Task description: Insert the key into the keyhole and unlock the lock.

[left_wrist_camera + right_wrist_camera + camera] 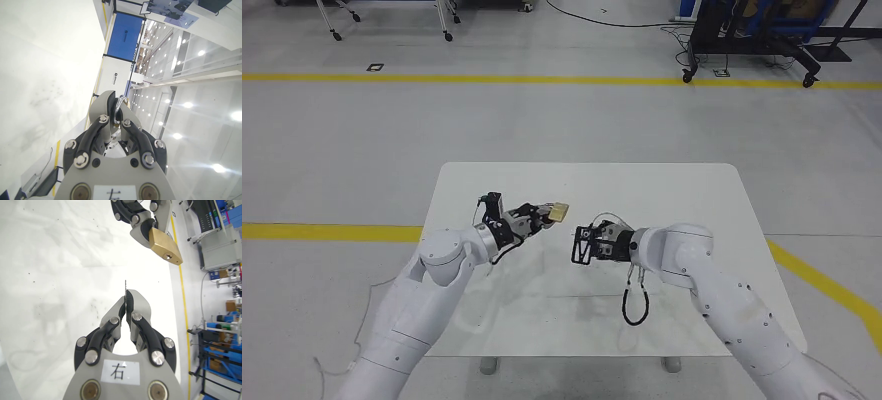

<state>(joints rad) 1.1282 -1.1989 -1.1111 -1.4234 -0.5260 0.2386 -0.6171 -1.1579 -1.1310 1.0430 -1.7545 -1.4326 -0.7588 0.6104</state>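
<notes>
So the left gripper [540, 214] is clamped down on the shackle [119, 106] end of the brass lock [166, 247]. It's holding the lock up in the air over the worktop [662, 185], with the keyhole [167, 255] facing the other arm. The right gripper [126, 294] is pinched tight on the key [125, 286], with just a thin sliver of blade poking out past the fingertips. The key is also in the air, near the lock but clearly apart from it.

Stuff I'd worry about:
- **Aim:** from the right wrist view the blade points off to one side of the keyhole, so a straight push probably lands the tip on the brass face, not in the slot.
- **Roll:** the blade's roll may not match the slot's angle either, hard to be sure.
- **Key grip:** that pinch is on a thin flat thing, so any sideways bump could swivel the key in the pads or pop it out onto the worktop.
- **Lock grip:** the lock is only held by its shackle end, so I'd guess the body rocks away when the key presses in, which wrecks the alignment. Turning the key could twist it too.
</notes>
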